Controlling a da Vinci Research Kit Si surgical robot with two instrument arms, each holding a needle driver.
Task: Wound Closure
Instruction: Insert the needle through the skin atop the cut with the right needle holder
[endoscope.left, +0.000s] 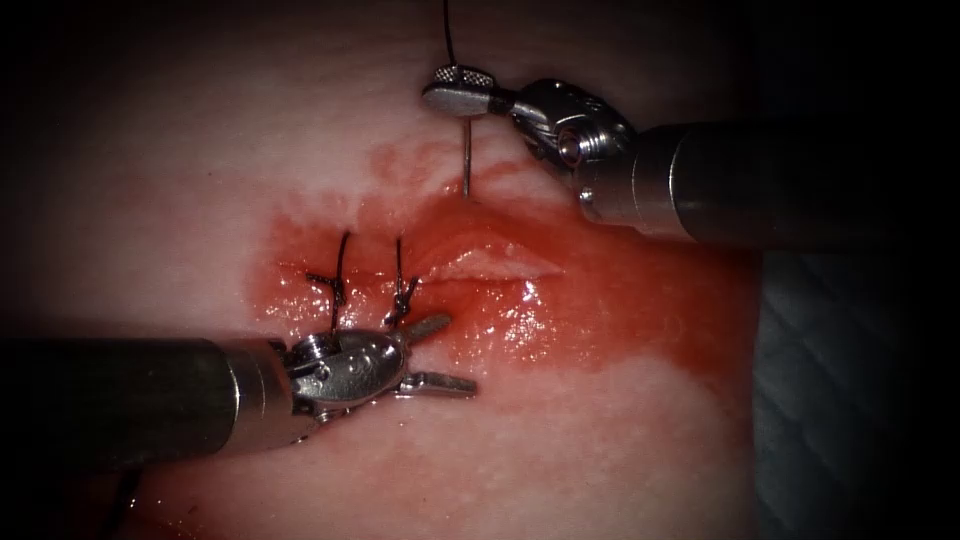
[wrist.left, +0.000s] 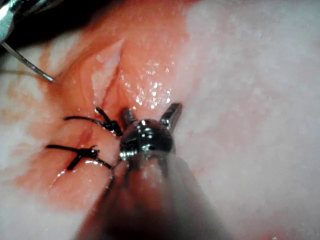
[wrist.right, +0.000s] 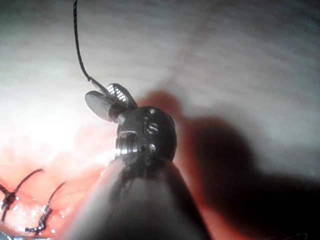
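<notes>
Nearest the endoscope, the left arm's tool (endoscope.left: 425, 355) lies low along the tissue (endoscope.left: 200, 180), its jaws spread wide and holding nothing. One jaw reaches toward the near edge of the cut (endoscope.left: 490, 262), the other rests on the paler surface closer in. My guess is that it waits there, open and ready — parked just beside the two finished stitches (endoscope.left: 370, 285), whose dark knots sit at the cut's left end.

Beyond them the cut gapes unclosed, glossy with red fluid (endoscope.left: 600, 300).

Farther back, the right arm's tool (endoscope.left: 460, 88) comes in from the right with its jaws clamped on the needle (endoscope.left: 467, 160) near its tail end. The needle hangs straight down from the jaws, its tip touching the tissue just past the far edge of the cut, in line with the open stretch. Whether the point has actually entered I cannot tell. The thread (endoscope.left: 449, 30) rises away from the jaws. Held near the tail, the needle leaves most of its curve free, which looks to me like a grip chosen for reach.

The left wrist view shows what the endoscope flattens: the needle tip (wrist.left: 47, 77) set a little back from the lip of the cut (wrist.left: 112, 70). The right wrist view shows the thread (wrist.right: 77, 45) joining the needle right at the shut jaws — though the needle's shaft is hidden behind the tool (wrist.right: 107, 100).
</notes>
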